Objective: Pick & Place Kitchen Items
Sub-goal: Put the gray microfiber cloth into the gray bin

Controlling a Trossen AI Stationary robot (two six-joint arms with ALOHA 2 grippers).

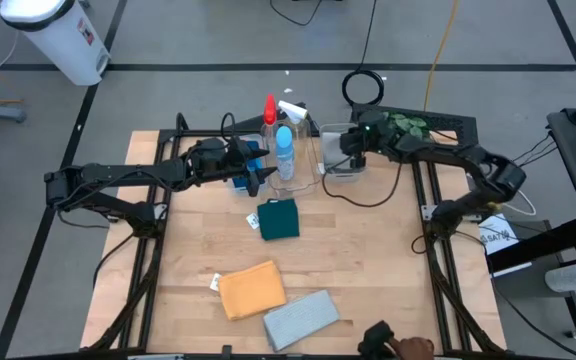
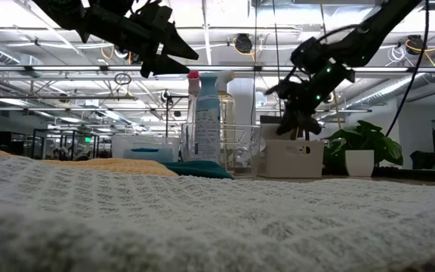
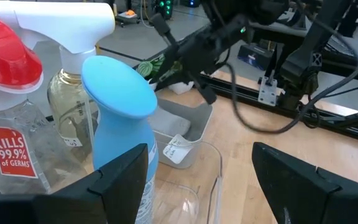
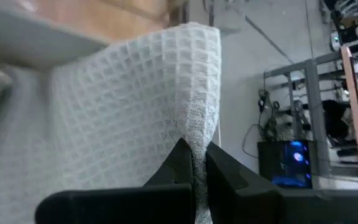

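Observation:
Three spray bottles stand upright together at the table's far middle: a red-topped one [image 1: 269, 110], a white-topped one [image 1: 293, 109] and a blue one [image 1: 284, 151]. My left gripper [image 1: 260, 172] is open just left of the blue bottle [image 3: 120, 99] and touches nothing. My right gripper [image 1: 352, 157] hangs over a grey bin [image 1: 340, 138] and is shut on a light grey waffle cloth [image 4: 123, 106]. A dark-green cloth [image 1: 280, 218], an orange cloth [image 1: 251, 290] and a grey cloth [image 1: 301, 318] lie flat on the table nearer the front. My right gripper pinches a raised fold of the waffle cloth [image 4: 196, 134] between its two fingertips. In the low view the fingers [image 2: 291, 121] point down from above into the bin. The rest of the cloth spreads out beyond the fingers, beside the bin's grey wall [image 4: 23, 37].
A clear plastic bin [image 3: 194, 186] sits under and around the bottles. A green leafy plant [image 1: 404, 124] stands right of the grey bin. Black frame rails [image 1: 423, 190] run along both table sides. Bare wood lies between the cloths and the right rail.

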